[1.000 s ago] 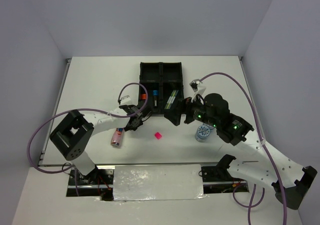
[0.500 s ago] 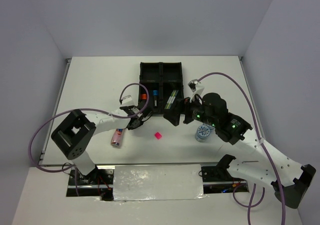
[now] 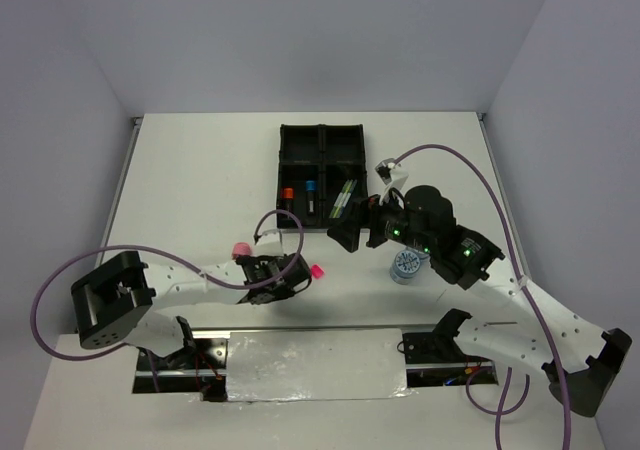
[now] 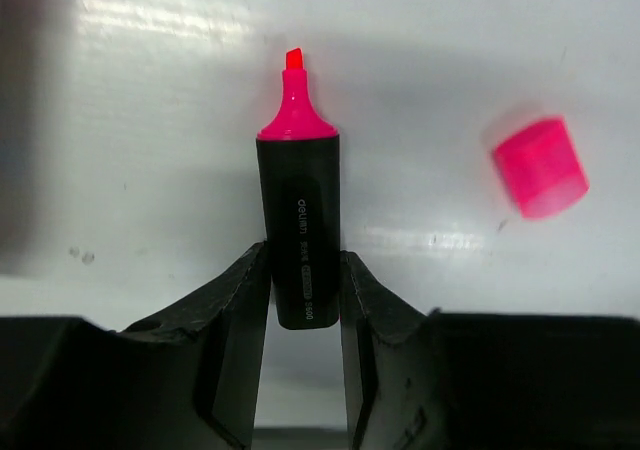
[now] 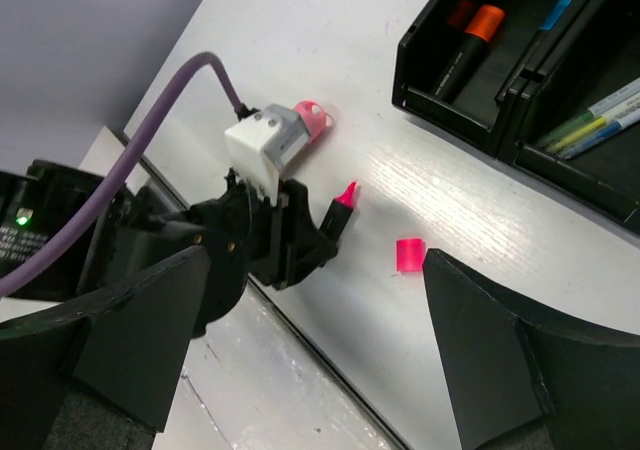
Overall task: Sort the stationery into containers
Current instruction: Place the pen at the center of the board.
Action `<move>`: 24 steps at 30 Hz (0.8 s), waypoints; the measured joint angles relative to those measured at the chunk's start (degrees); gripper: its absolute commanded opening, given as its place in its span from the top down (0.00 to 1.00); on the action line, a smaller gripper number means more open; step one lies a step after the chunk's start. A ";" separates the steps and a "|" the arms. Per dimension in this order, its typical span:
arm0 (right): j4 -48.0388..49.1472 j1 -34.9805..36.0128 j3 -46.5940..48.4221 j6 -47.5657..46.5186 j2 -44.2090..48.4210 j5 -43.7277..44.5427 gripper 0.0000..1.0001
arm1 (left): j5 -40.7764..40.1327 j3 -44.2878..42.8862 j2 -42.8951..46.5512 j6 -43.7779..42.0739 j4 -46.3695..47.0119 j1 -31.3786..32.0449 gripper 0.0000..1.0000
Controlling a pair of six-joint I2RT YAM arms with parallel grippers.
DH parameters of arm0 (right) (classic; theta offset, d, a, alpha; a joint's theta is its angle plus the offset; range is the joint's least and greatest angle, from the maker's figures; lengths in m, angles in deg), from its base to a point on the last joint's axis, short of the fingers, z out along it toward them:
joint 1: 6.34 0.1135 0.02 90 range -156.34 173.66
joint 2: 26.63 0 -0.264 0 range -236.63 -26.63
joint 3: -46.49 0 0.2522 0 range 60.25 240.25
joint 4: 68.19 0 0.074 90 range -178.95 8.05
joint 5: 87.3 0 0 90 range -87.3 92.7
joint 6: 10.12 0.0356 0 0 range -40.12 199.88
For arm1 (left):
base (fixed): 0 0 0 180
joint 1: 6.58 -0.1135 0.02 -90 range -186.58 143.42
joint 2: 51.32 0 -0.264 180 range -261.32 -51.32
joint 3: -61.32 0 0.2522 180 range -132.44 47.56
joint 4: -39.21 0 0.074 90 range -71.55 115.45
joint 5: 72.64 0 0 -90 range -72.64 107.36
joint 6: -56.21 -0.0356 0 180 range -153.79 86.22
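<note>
Left gripper [image 4: 301,275] pinching glossy highlighter [image 4: 298,205], chisel tip

Bright, even light from above fills the top view, washing the white table [image 3: 200,170] pale and leaving only soft shadows under the arms. In the left wrist view glare streaks the table; the highlighter [image 4: 300,240] is sharp, the pink cap [image 4: 540,166] slightly soft. In the right wrist view the fingers [image 5: 130,340] of the right gripper [image 5: 318,258] are dark and blurred.
</note>
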 measured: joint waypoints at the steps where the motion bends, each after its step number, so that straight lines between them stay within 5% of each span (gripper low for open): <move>1: -0.02 0.00 0.00 0.00 -0.09 0.04 0.04 | 0.44 0.04 0.33 -0.02 -0.83 1.14 0.55; 3: -0.04 0.00 0.07 0.02 -0.83 0.15 0.04 | 1.14 0.17 0.79 -0.59 -1.95 2.05 0.33; 6: -0.07 0.00 0.09 0.04 -2.34 0.15 0.04 | 2.08 0.22 1.49 -2.16 -2.97 2.19 0.19; 15: -0.09 0.00 0.07 0.46 -2.51 0.11 0.04 | 1.77 -3.02 -2.03 -5.49 -8.00 2.19 0.25; 24: -0.09 0.00 0.07 0.35 -2.58 -0.02 0.04 | -1.57 -9.18 -8.20 1.62 -12.46 2.19 0.25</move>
